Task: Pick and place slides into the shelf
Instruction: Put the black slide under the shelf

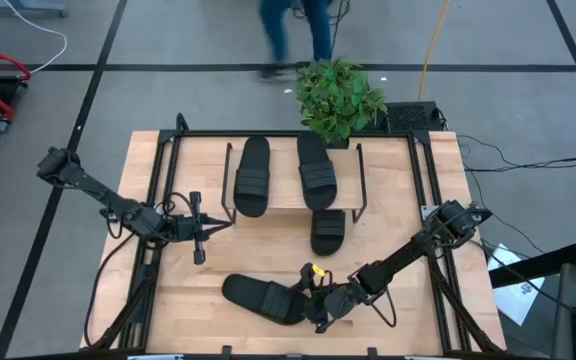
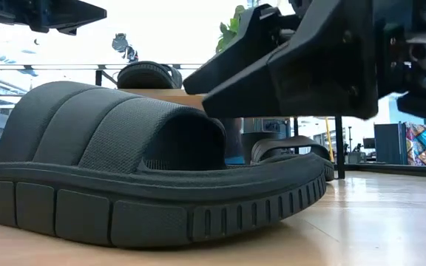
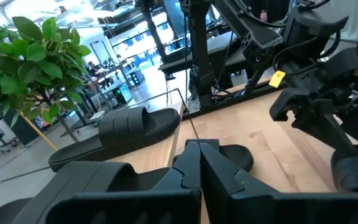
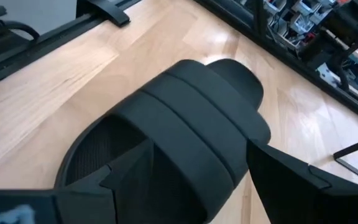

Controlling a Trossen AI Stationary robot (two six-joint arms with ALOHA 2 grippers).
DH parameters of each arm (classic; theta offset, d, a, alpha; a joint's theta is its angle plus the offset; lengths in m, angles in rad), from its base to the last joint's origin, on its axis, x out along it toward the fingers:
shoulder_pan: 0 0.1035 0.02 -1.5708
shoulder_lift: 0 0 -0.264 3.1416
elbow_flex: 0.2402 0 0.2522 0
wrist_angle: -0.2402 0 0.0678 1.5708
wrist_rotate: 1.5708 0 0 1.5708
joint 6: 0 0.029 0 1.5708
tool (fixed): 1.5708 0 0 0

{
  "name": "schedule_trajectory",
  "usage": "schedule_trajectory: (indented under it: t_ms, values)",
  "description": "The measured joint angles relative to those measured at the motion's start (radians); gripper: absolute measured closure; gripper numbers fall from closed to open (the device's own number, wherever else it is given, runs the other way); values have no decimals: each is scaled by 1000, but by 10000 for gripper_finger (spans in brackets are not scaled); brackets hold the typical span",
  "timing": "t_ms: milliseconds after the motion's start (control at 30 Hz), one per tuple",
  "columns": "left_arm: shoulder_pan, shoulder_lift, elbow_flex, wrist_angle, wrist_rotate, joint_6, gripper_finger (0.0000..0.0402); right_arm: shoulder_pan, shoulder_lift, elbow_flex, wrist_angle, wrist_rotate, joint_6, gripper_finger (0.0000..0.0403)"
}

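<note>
The left arm reaches in from the tabletop's left edge, elbow bent, wrist level. The left gripper point(image 1: 199, 240) hovers over the left-centre area – jaws fully closed, tips meeting. The right arm extends diagonally from the right edge toward the front centre. The right gripper point(image 1: 313, 305) sits low – jaws spread wide apart.

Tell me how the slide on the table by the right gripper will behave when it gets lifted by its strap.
The slide looks like thick foam, so probably light for its bulk. Its wide ribbed strap arches up and seems stiff enough to hold shape between the right gripper fingers. The flat, grooved sole should resist sliding and will not roll, though the toe may droop.
</note>
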Motion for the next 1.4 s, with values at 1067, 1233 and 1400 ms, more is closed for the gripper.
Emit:
schedule_trajectory:
  t_ms: [1067, 1233, 1400]
  values:
    - [0, 0, 0, -19, 3, -61, 401, -43, 131, 90, 124, 128, -200, 156]
    - [0, 0, 0, -140, 140, -320, 401, -47, 131, 90, 123, 128, -201, 156]
    - [-26, 71, 0, -228, 266, -631, 401, -48, 131, 90, 126, 130, -232, 156]
